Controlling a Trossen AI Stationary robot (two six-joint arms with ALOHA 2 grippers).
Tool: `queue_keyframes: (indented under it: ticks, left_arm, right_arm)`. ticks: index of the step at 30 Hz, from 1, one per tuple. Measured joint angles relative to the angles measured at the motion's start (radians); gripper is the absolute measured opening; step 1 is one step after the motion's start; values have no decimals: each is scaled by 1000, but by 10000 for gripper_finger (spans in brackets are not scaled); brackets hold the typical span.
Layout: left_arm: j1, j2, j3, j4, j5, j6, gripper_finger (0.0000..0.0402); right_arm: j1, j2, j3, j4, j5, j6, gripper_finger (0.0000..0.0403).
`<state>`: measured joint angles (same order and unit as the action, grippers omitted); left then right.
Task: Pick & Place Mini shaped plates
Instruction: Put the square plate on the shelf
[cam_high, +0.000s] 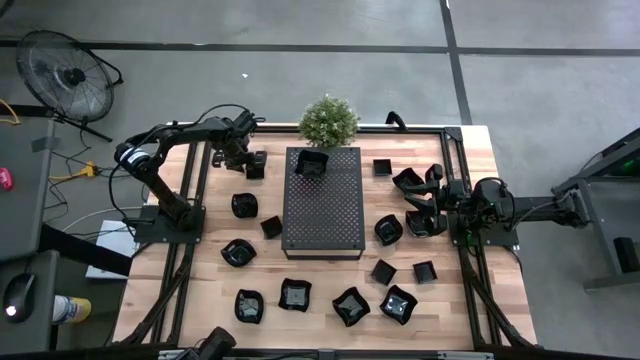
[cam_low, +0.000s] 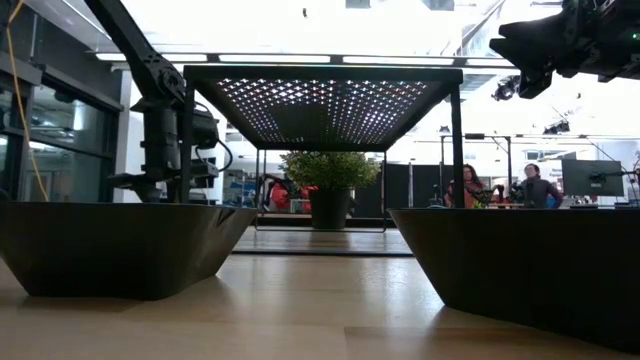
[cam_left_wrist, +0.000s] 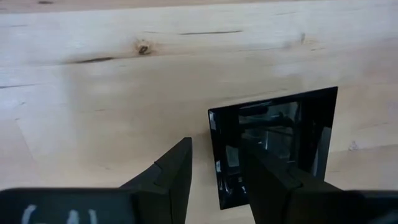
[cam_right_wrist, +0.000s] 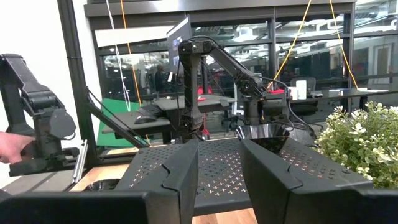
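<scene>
Several mini shaped plates, small glossy black dishes, lie scattered on the wooden table (cam_high: 200, 290). One dish (cam_high: 311, 163) sits on the far end of the black perforated tray (cam_high: 322, 215). My left gripper (cam_high: 247, 160) points down, open, over a small square plate (cam_left_wrist: 273, 143) left of the tray. One finger (cam_left_wrist: 177, 171) stands outside the plate's rim over the wood, the other (cam_left_wrist: 273, 183) over the plate's inside. My right gripper (cam_right_wrist: 217, 177) waits open, raised at the table's right side (cam_high: 442, 203).
A potted plant (cam_high: 328, 120) stands at the far edge behind the tray. The tray is raised on thin legs (cam_low: 455, 160). Two dishes (cam_low: 120, 245) (cam_low: 530, 265) lie close to the low camera. People sit in the room beyond (cam_low: 530, 185).
</scene>
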<state>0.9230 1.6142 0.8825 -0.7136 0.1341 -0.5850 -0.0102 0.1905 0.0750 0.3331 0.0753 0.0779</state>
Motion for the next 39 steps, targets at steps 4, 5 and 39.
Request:
queue_keyframes:
  ticks: [4,5,39]
  left_arm:
    - [0,0,0,0,7,0,126]
    - [0,0,0,0,7,0,124]
    - [0,-93,2,-23,8,31,1]
  right_arm:
    - [0,0,0,0,0,0,114]
    - [0,0,0,0,0,0,114]
    - [0,0,0,0,0,0,114]
